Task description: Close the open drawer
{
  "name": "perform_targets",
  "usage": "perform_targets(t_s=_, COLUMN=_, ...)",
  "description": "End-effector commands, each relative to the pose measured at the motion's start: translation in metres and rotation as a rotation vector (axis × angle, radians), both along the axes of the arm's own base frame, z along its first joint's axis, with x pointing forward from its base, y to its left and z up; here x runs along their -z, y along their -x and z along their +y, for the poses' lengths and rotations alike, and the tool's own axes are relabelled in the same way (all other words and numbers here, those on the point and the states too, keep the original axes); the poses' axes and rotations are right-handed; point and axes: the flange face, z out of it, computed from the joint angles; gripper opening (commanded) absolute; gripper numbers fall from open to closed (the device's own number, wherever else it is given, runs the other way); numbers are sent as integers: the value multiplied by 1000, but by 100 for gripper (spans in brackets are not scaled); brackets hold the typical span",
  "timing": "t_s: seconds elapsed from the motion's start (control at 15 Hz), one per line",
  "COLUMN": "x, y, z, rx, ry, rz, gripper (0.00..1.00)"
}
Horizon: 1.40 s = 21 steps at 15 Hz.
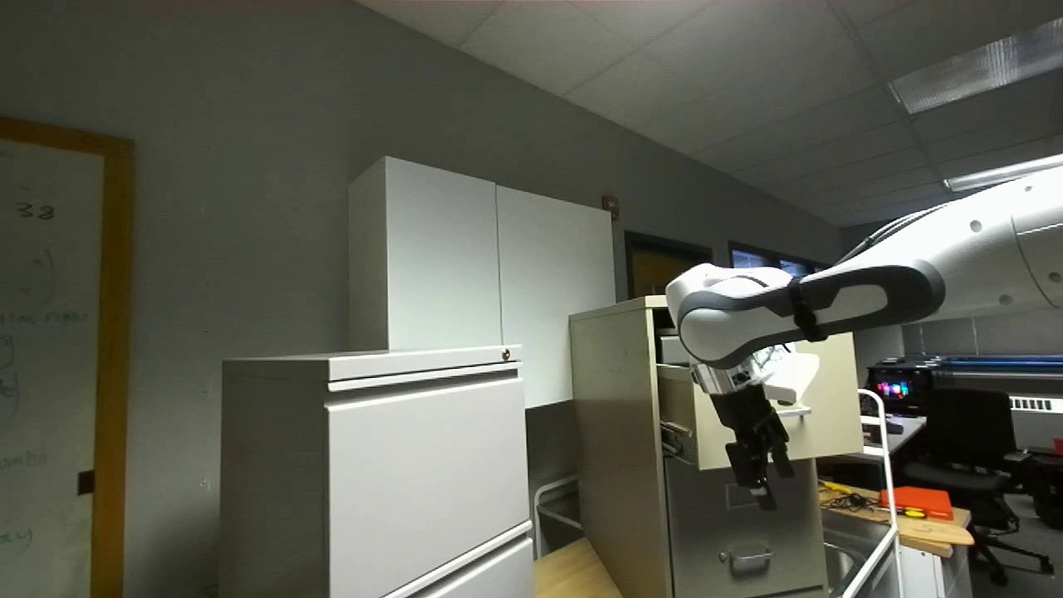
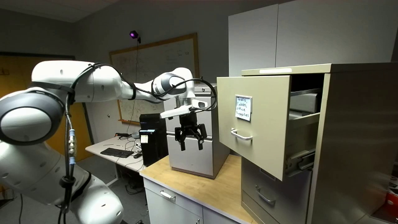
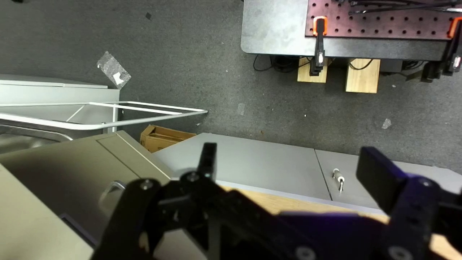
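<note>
The open drawer (image 1: 837, 390) is the top one of the narrow beige filing cabinet (image 1: 613, 432). It is pulled well out; its side rail and a grey box inside show in an exterior view (image 2: 264, 155). Its front is flat, with a paper label (image 2: 243, 108) and a silver handle (image 2: 241, 134). A beige panel, seemingly part of the drawer (image 3: 29, 224), shows at lower left in the wrist view. My gripper (image 2: 191, 146) points down, open and empty, with a visible gap to the drawer front. It overlaps the front in an exterior view (image 1: 772, 488); its spread fingers show in the wrist view (image 3: 288, 153).
A wide light-grey cabinet (image 2: 190, 155) stands on the wooden counter (image 2: 186, 183) beside the filing cabinet. Lower drawers, one with a handle (image 2: 265, 196), sit under the open one. A white rail (image 1: 887, 465) stands beside the cabinet. A table with clamps (image 3: 274, 34) shows in the wrist view.
</note>
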Motion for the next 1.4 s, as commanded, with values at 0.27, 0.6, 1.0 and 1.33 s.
perform_targets(t_s=0.27, x=-21, y=15, z=-33, rx=103, ry=-46, rz=-139, gripper=100)
perform_targets(t_s=0.6, x=-37, y=37, z=-74, rx=276, ry=-77, rz=-319, gripper=100)
perform_targets(t_s=1.0, x=-52, y=61, z=-117, rx=530, ry=-129, rz=-509, gripper=100)
perform_targets(t_s=1.33, x=-60, y=68, z=-147, rx=734, ry=-186, rz=-674, gripper=100)
